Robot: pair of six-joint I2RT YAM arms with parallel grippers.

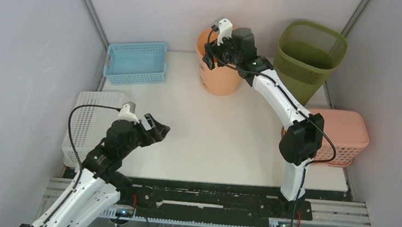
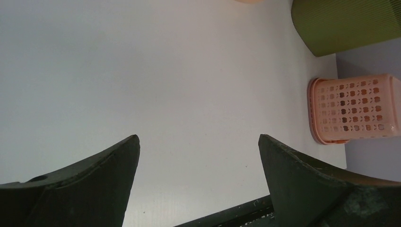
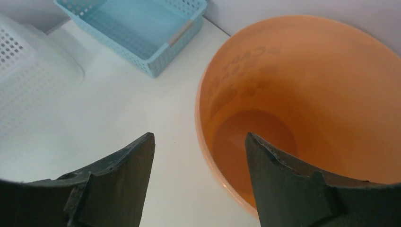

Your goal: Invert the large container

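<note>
The large container is an orange bucket [image 1: 221,80], upright with its mouth facing up, at the back of the table near the wall. In the right wrist view I look down into the bucket's bare inside [image 3: 302,94]. My right gripper [image 1: 211,58] hovers over the bucket's left rim, open [image 3: 198,137]. One finger is outside the wall, the other over the inside, and neither presses on the rim. My left gripper [image 1: 159,128] hangs open over the near left of the table, with only bare white surface between its fingers [image 2: 198,137].
A green mesh bin [image 1: 308,56] stands right of the bucket. A pink basket [image 1: 344,135] lies at the right edge. A blue basket [image 1: 136,61] sits at the back left and a white basket [image 1: 89,121] at the left edge.
</note>
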